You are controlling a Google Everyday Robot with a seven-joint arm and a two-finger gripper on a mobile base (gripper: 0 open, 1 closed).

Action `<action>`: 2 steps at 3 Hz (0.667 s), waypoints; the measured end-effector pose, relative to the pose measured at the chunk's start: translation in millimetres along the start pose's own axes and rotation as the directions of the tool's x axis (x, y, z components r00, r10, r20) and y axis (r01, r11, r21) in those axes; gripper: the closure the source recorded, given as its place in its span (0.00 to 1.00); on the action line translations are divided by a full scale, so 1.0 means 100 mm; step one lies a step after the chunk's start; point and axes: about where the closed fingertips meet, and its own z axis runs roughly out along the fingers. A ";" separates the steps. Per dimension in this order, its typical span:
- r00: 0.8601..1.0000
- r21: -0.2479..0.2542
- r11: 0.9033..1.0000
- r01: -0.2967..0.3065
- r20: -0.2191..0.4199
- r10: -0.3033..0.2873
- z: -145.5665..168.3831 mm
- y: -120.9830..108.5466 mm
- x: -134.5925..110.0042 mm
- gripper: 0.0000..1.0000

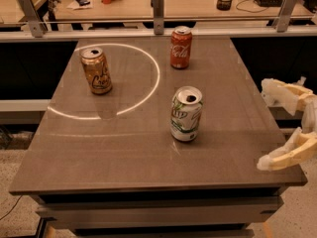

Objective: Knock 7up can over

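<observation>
The 7up can (186, 114), white and silver with green markings and an open silver top, stands upright near the middle of the brown table (119, 148). My gripper (265, 127) comes in from the right edge of the view. Its two pale fingers are spread apart, one (280, 91) at the table's right edge and one (285, 156) over the front right corner. It is open and empty, well to the right of the can and not touching it.
A gold can (96, 70) stands upright at the left back. A red Coca-Cola can (181, 47) stands at the back middle. A bright ring of light lies on the table's left half. A railing with metal posts (157, 5) runs behind the table.
</observation>
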 end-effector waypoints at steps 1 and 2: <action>1.000 0.041 0.999 -0.006 0.014 0.005 0.07 0.01 0.07 0.00; 1.000 0.081 0.997 -0.012 0.028 0.010 0.15 0.01 0.15 0.00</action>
